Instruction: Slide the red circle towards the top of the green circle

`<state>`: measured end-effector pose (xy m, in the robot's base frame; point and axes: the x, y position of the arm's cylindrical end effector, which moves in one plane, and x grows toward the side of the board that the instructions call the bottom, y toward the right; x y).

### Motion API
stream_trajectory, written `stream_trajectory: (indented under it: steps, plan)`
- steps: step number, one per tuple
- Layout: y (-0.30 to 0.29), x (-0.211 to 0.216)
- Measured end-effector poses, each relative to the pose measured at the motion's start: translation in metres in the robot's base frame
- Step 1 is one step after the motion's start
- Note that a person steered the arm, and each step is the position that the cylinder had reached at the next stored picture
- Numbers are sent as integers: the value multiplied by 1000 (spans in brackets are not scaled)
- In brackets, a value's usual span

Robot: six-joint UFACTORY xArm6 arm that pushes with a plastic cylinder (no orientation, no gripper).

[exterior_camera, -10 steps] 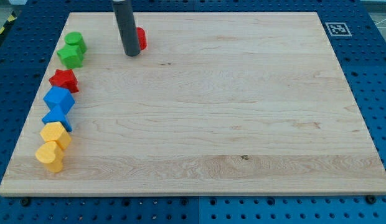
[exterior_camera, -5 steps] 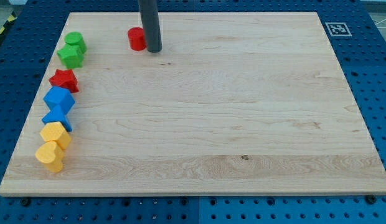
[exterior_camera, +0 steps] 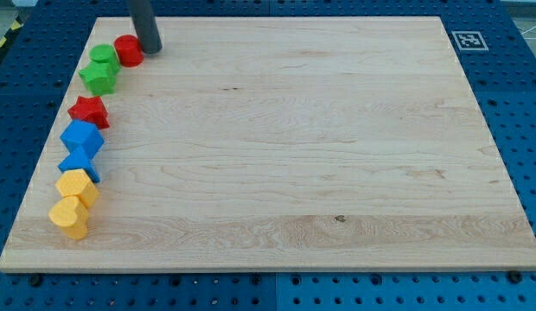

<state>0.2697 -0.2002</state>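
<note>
While the wooden board fills most of the view, every block sits near its left edge.

Rod: a straight dark rod comes down from the view's top, near the board's top left corner.

My tip: it rests on the board at the red circle's three o'clock, touching it or just short of it; I cannot tell which.

End effector state: it is a plain rod with no jaws, so it clamps nothing; it only stands against the red circle's side.

Red circle: near the board's top edge, at about the green circle's two to three o'clock, touching it or very nearly so.

Green circle: just inside the board's left edge, heading the column of blocks.

Green star-like block: at the green circle's six o'clock, pressed against it.

Red star: at six o'clock from the green pair, a little apart from them.

Blue blocks: one angular blue block lies at the red star's six o'clock, just beside it; a second blue block touches the first from below.

Yellow blocks: a yellow angular block lies against the lower blue block, and a yellow heart-like block follows at its seven o'clock, touching it.

Marker tag: a black and white square printed at the board's top right corner.

Surround: a blue perforated table shows around the board.
</note>
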Motion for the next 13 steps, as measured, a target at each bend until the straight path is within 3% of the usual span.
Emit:
stream_trajectory:
  steps: [2, 7, 11, 12, 13]
  plan:
    - [49, 4]
    - [-16, 22]
    - [-15, 6]
    - [9, 7]
    - [70, 23]
